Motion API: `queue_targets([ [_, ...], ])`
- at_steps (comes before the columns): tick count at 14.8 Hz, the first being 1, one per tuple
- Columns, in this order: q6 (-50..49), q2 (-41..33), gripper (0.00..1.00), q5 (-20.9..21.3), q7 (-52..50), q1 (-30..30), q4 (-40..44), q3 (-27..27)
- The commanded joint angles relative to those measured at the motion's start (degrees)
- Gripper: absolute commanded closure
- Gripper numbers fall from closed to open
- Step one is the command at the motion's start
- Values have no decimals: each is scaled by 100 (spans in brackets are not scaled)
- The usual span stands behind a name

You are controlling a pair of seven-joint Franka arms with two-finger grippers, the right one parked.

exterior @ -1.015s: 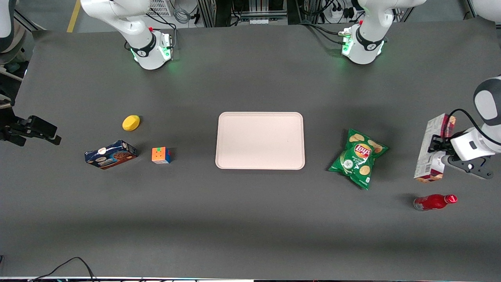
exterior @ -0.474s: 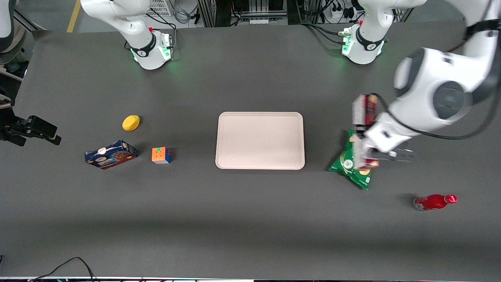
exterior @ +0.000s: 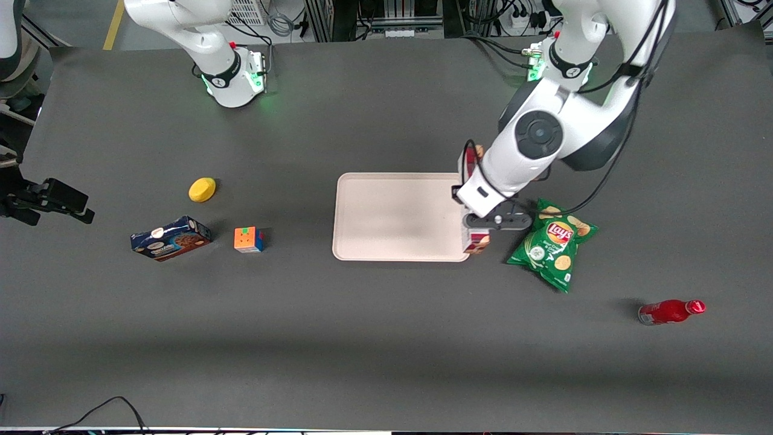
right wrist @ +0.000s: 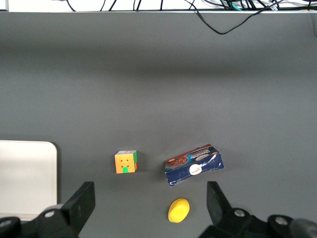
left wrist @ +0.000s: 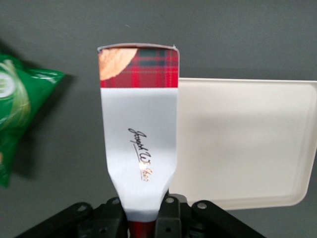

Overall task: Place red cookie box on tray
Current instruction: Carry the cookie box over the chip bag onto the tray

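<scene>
My left gripper point(exterior: 477, 220) is shut on the red cookie box point(exterior: 477, 241), a long narrow box in dark red plaid with white panels, and holds it above the table. In the left wrist view the box point(left wrist: 141, 134) stretches away from the gripper point(left wrist: 142, 218), with one finger point(left wrist: 168, 210) pressed against each long side. The box hangs over the edge of the pale pink-beige tray point(exterior: 392, 217) that lies in the middle of the table. The tray point(left wrist: 247, 144) lies beside the box in the left wrist view and holds nothing.
A green chips bag point(exterior: 554, 241) lies on the table beside the tray, close to the gripper. A red bottle point(exterior: 670, 312) lies nearer the front camera toward the working arm's end. A Rubik's cube point(exterior: 248, 239), a dark blue cookie box point(exterior: 171, 238) and a yellow object point(exterior: 202, 189) lie toward the parked arm's end.
My left gripper has carried the red cookie box from the working arm's end of the table, over the chips bag, to the tray's edge.
</scene>
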Motion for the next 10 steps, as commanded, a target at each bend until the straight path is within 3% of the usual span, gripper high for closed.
queue_targets([
  [1, 869, 553, 100, 647, -600, -144, -194, 3],
  [3, 1133, 887, 100, 1298, -1241, -250, -185, -6],
  [10, 1266, 1223, 100, 1380, -1367, -347, -273, -67],
])
